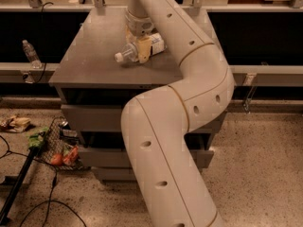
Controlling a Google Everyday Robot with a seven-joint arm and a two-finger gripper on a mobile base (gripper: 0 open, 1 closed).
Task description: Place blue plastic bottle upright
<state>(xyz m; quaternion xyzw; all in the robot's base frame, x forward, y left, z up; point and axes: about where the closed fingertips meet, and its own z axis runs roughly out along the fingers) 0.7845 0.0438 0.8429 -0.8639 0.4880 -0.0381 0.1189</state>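
Grey tabletop (90, 56) above speckled floor (255, 174) bears the lying blue plastic bottle (156, 44), straddled by the hand (142, 51).

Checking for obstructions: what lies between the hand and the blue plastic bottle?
Nothing: in the camera view the hand sits right over the lying blue plastic bottle on the table, no gap visible.
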